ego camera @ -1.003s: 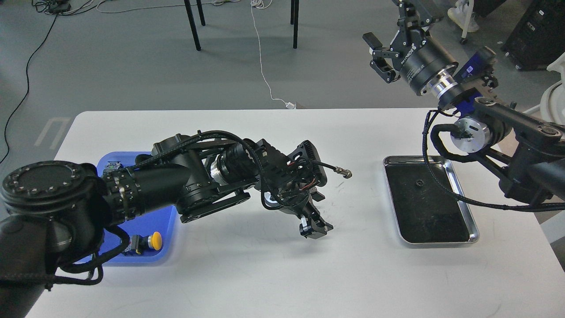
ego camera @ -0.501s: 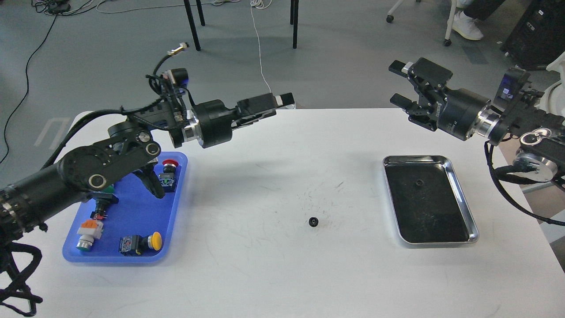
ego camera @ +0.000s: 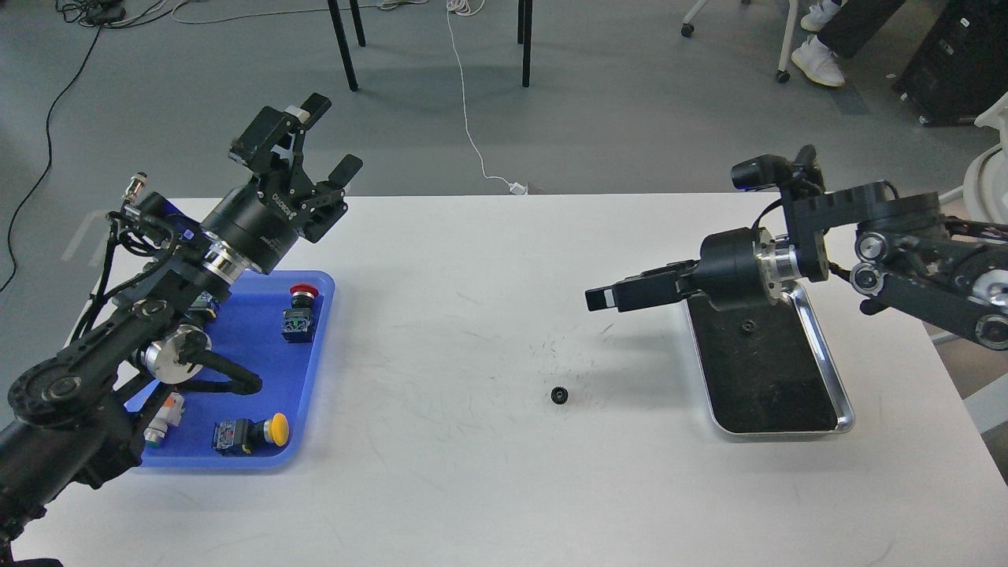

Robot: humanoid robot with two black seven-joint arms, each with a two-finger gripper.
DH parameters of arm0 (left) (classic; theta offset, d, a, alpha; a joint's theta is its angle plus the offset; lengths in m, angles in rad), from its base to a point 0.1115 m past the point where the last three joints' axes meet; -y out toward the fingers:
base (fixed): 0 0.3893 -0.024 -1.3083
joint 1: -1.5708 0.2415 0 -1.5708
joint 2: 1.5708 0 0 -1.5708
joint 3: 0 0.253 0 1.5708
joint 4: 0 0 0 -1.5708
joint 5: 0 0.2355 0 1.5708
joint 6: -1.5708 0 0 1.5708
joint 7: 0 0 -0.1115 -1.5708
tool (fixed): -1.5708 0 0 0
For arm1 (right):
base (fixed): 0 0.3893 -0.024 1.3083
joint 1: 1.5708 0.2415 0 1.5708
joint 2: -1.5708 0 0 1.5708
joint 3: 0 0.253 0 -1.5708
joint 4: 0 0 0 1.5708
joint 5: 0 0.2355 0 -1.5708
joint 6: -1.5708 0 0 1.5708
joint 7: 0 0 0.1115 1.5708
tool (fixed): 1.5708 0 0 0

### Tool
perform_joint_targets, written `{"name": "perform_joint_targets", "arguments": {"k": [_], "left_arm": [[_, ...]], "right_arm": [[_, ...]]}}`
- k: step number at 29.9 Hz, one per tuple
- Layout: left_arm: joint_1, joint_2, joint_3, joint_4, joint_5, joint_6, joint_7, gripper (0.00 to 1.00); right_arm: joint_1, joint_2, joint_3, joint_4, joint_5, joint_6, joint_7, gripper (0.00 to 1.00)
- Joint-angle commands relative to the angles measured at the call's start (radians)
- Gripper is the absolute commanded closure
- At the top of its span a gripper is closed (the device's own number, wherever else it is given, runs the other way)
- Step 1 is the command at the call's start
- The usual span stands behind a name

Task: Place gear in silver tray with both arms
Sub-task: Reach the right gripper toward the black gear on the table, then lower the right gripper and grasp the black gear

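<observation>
A small black gear (ego camera: 559,394) lies on the white table near its middle, apart from both grippers. The silver tray (ego camera: 828,358) sits at the right with a second small gear (ego camera: 748,325) on its dark bottom. My left gripper (ego camera: 331,138) is raised above the far left of the table, behind the blue tray, open and empty. My right gripper (ego camera: 605,298) points left, just left of the silver tray's far end and up-right of the loose gear. It is seen side-on, so its fingers overlap.
A blue plastic tray (ego camera: 319,346) at the left holds several push-buttons and switches. My left arm lies over its far-left part. My right arm covers the silver tray's far edge. Chair legs and cables are on the floor beyond the table.
My left arm rose from the table's middle, leaving the gear there, and swung back over the blue tray. My right arm came down and turned left, next to the silver tray.
</observation>
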Motion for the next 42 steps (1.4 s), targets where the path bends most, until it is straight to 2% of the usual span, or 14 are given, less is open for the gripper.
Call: {"name": "perform_joint_targets", "arguments": {"k": [1,7,12,19,24,28,32,34,42], "left_arm": [[0.013,0.003,-0.019,0.0,-0.018,0.0,0.001,0.01],[0.013,0.001,-0.02,-0.001,-0.018,0.004,0.002,0.01],[0.013,-0.005,-0.019,-0.012,-0.018,0.007,0.002,0.01],[0.016,-0.008,-0.019,-0.014,-0.018,0.008,0.002,0.01],[0.016,-0.005,-0.02,-0.026,-0.018,0.01,0.002,0.01],[0.016,-0.005,-0.019,-0.027,-0.018,0.01,0.004,0.01],[0.018,-0.005,-0.02,-0.029,-0.018,0.011,0.002,0.01],[0.018,-0.006,-0.02,-0.029,-0.018,0.011,0.002,0.01],[0.022,-0.008,-0.02,-0.029,-0.018,0.011,0.002,0.01]], "right_arm": [[0.075,0.138,-0.141,-0.059,-0.042,0.0,0.0,0.01],[0.065,0.284,-0.207,-0.149,-0.282,0.0,0.0,0.02],[0.042,0.336,-0.214,-0.179,-0.297,-0.004,0.0,0.03],[0.003,0.388,-0.251,-0.209,-0.307,-0.101,0.0,0.09],[0.003,0.425,-0.299,-0.249,-0.307,-0.167,0.0,0.17],[0.003,0.442,-0.308,-0.266,-0.308,-0.17,0.0,0.32],[0.005,0.443,-0.31,-0.266,-0.308,-0.17,0.0,0.36],[0.005,0.442,-0.311,-0.266,-0.31,-0.168,0.0,0.45],[0.009,0.437,-0.311,-0.265,-0.311,-0.167,0.0,0.46]]}}
